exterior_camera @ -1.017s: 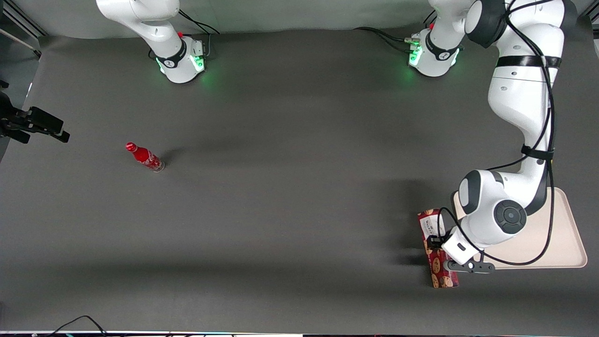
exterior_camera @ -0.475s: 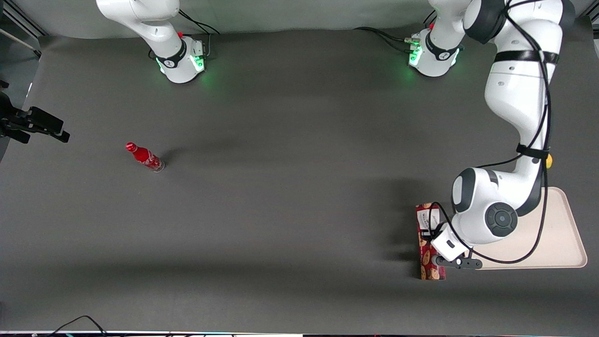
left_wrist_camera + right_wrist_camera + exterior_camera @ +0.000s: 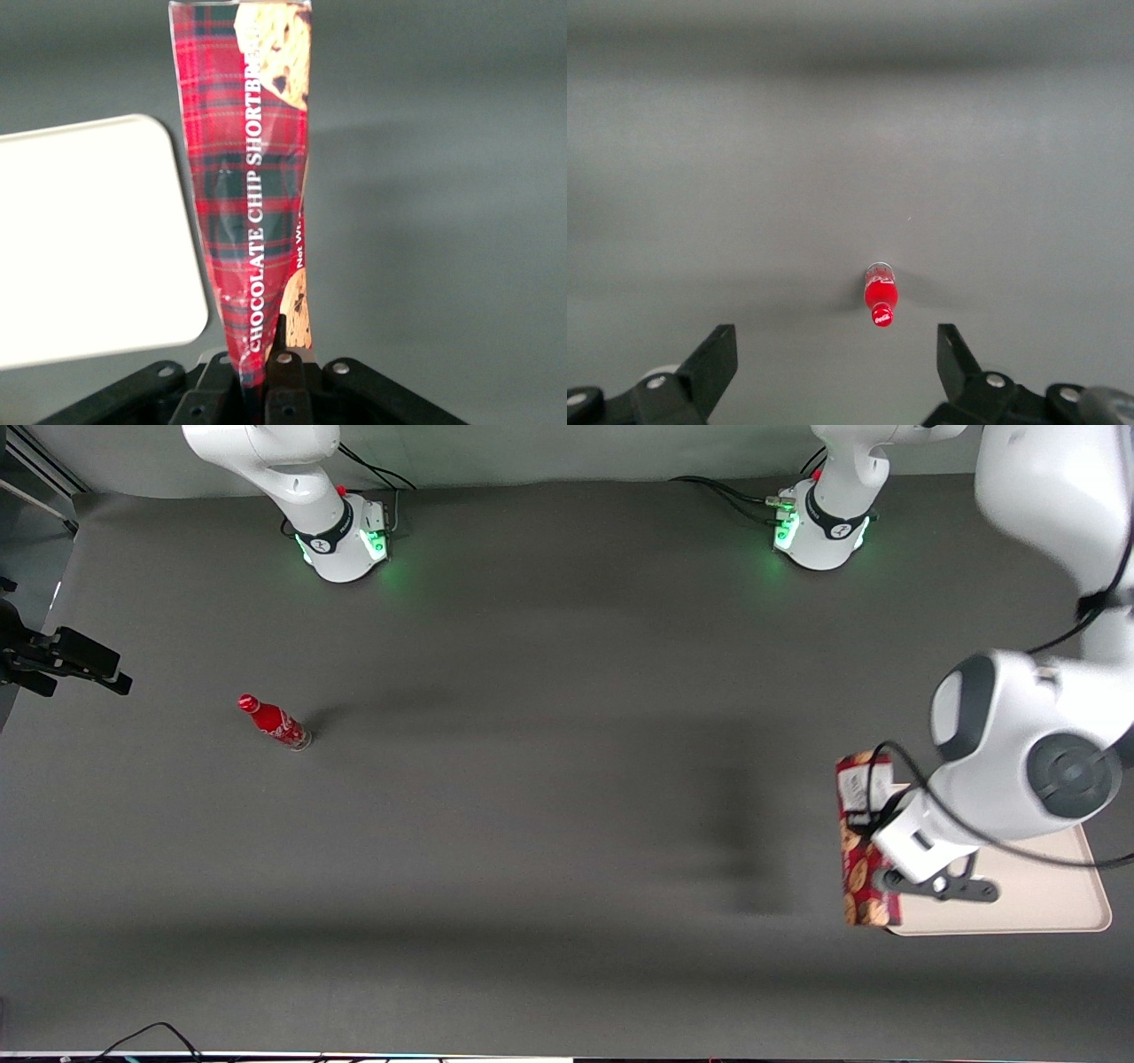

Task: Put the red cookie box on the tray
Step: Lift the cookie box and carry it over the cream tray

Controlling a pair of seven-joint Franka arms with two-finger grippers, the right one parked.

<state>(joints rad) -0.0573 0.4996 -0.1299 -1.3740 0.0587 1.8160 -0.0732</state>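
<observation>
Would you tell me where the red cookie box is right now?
The red cookie box hangs in the gripper, lifted off the table at the working arm's end, over the tray edge.

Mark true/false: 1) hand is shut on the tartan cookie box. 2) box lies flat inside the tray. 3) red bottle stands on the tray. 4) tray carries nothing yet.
1) True: the hand grips the long dark-red tartan cookie box.
2) False: the box is held lifted at the edge of the flat cream-white rectangular tray.
3) False: the small red bottle stands on the table, toward the parked arm's end.
4) True as far as shown; the arm covers part of it.
</observation>
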